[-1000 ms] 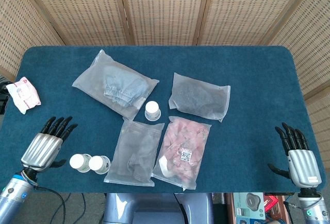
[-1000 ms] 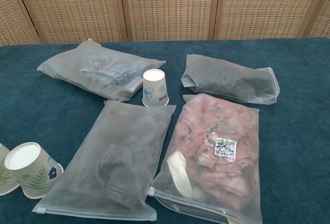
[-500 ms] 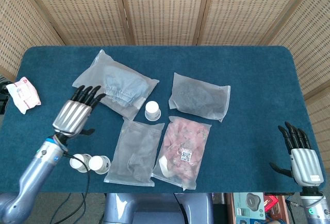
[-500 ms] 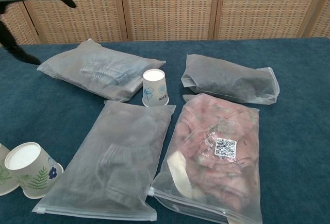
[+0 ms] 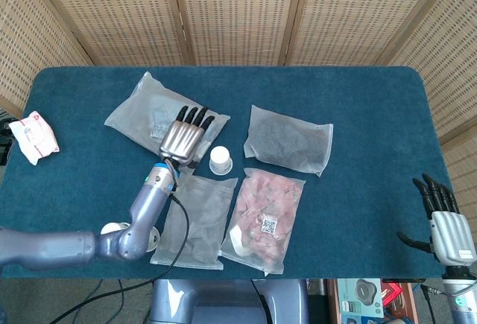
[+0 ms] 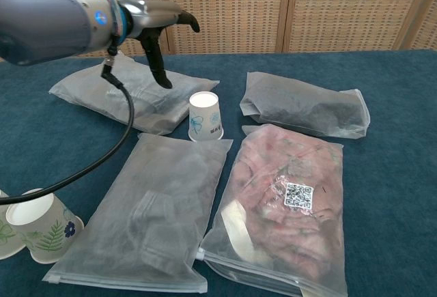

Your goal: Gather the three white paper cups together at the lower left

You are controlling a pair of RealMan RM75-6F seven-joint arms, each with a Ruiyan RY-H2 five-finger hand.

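Note:
One white paper cup (image 5: 220, 160) (image 6: 205, 115) stands upside down at the table's middle, between the plastic bags. Two more cups (image 6: 39, 224) lie side by side at the lower left; in the head view my left arm partly covers them, and one cup (image 5: 110, 229) shows beside it. My left hand (image 5: 185, 135) (image 6: 153, 32) hovers just left of and above the middle cup, over the denim bag. Its fingers are spread and hold nothing. My right hand (image 5: 447, 223) stays at the table's lower right edge, fingers apart and empty.
Several clear bags of clothing surround the middle cup: denim bag (image 5: 160, 119), dark bag (image 5: 289, 139), pink bag (image 5: 266, 220), grey bag (image 5: 197, 220). A white packet (image 5: 33, 136) lies at the far left edge. A cable (image 6: 102, 153) hangs from my left arm.
My left hand has swung from the lower left, near the two cups, up and right to beside the middle cup. The right hand has drifted slightly to the right. No cup has moved.

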